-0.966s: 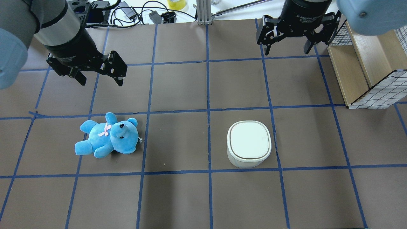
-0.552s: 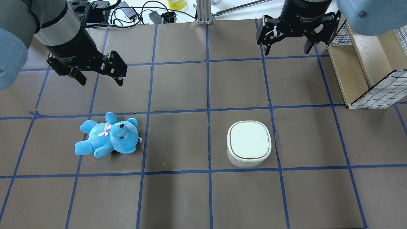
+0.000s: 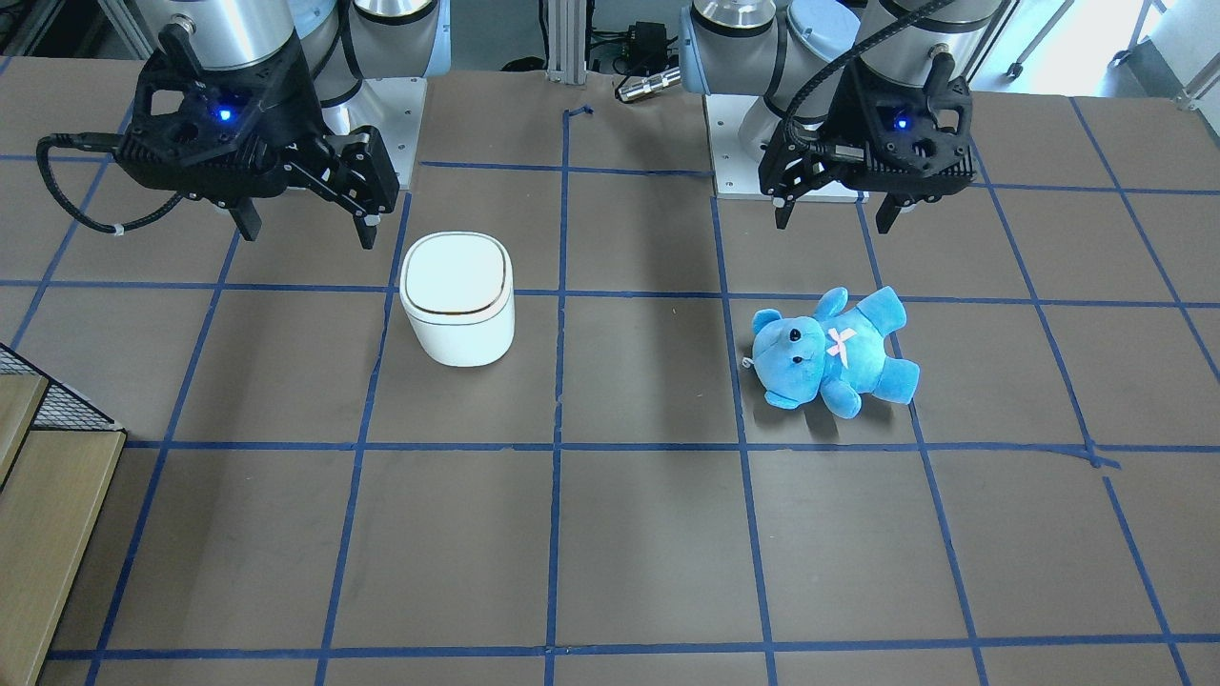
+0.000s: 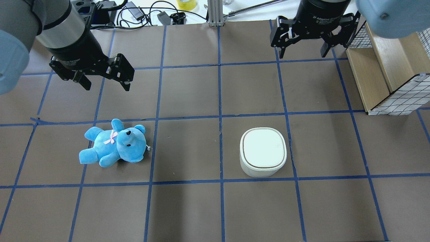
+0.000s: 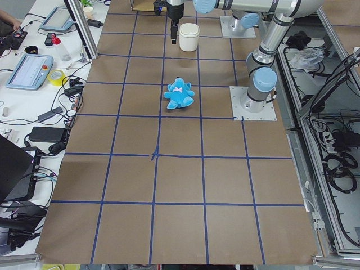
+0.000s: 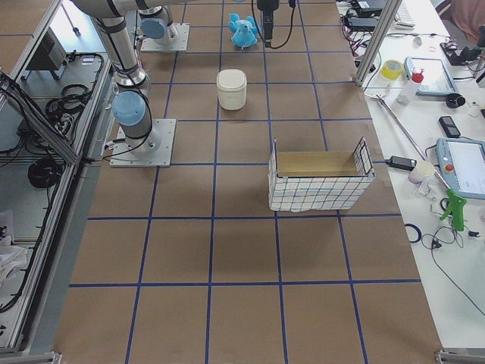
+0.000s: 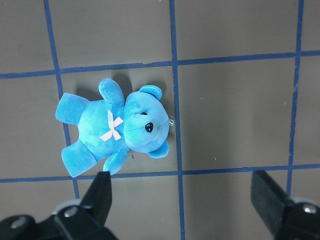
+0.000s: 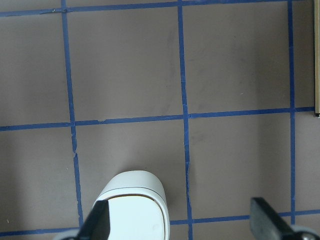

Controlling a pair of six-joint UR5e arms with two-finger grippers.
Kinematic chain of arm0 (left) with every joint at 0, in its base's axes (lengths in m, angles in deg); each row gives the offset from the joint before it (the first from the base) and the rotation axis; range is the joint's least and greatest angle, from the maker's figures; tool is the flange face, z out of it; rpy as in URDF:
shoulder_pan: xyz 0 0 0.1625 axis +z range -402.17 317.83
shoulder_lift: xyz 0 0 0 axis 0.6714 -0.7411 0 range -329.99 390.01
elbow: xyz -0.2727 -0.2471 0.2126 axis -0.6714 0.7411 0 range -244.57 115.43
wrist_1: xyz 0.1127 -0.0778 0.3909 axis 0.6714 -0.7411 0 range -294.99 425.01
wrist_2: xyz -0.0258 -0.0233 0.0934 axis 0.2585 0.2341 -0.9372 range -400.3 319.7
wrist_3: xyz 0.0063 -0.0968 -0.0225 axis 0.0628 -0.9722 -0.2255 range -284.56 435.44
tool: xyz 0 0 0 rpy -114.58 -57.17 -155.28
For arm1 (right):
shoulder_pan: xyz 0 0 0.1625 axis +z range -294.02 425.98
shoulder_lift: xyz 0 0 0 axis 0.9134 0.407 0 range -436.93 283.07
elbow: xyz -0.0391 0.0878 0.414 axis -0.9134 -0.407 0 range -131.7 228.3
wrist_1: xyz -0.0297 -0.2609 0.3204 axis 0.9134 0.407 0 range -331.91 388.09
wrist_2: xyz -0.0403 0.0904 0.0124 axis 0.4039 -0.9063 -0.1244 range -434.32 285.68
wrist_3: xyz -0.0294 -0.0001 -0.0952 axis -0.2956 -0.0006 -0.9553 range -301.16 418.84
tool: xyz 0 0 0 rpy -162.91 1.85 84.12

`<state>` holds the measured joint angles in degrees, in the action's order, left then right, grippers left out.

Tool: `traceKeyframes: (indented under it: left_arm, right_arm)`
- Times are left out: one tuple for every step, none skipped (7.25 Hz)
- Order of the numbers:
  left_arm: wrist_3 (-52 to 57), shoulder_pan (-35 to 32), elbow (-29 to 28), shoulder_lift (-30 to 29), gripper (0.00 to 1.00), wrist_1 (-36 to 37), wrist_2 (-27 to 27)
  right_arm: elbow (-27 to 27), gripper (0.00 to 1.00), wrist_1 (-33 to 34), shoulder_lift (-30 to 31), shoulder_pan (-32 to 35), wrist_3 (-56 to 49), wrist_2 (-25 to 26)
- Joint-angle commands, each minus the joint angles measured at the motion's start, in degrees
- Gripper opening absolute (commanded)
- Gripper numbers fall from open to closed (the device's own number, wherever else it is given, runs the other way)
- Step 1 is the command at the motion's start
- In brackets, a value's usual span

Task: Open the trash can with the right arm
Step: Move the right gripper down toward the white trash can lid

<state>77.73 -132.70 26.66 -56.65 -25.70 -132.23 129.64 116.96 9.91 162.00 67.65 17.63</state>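
So the trash can [image 4: 263, 152] is white and rounded-square, lid flat down over a thin dark seam. In the overhead view it sits at 7 o'clock from the right gripper [image 4: 303, 54], which hangs well apart from it, fingers spread wide.

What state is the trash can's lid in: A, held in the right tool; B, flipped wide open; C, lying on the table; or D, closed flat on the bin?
D: the trash can shows a flat, shut top, and the right tool hangs open, apart from it.
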Motion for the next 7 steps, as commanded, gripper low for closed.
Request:
traceKeyframes:
  left_arm:
    - [0.0, 0.0, 0.0, 0.0, 1.0, 0.0, 0.0]
    - [0.0, 0.0, 0.0, 0.0, 1.0, 0.0, 0.0]
    - [0.0, 0.0, 0.0, 0.0, 1.0, 0.0, 0.0]
    - [0.0, 0.0, 0.0, 0.0, 1.0, 0.0, 0.0]
    - [0.0, 0.0, 0.0, 0.0, 1.0, 0.0, 0.0]
    - [0.0, 0.0, 0.0, 0.0, 1.0, 0.0, 0.0]
    - [0.0, 0.0, 0.0, 0.0, 1.0, 0.0, 0.0]
  right_arm:
    - [0.0, 1.0, 0.1, 0.2, 0.0, 0.1, 0.0]
    - [0.0, 1.0, 0.1, 0.3, 0.0, 0.1, 0.0]
    - [0.0, 1.0, 0.0, 0.3, 0.0, -0.3, -0.5]
    - [0.6, 1.0, -0.1, 0.3, 0.1, -0.7, -3.3]
    - [1.2, 0.68, -0.4, -0.2, 2.1, 0.1, -4.7]
    - [3.2, 0.27, -2.1, -0.4, 3.6, 2.1, -4.4]
    - [7.9, 0.03, -2.4, -0.2, 4.2, 7.9, -4.2]
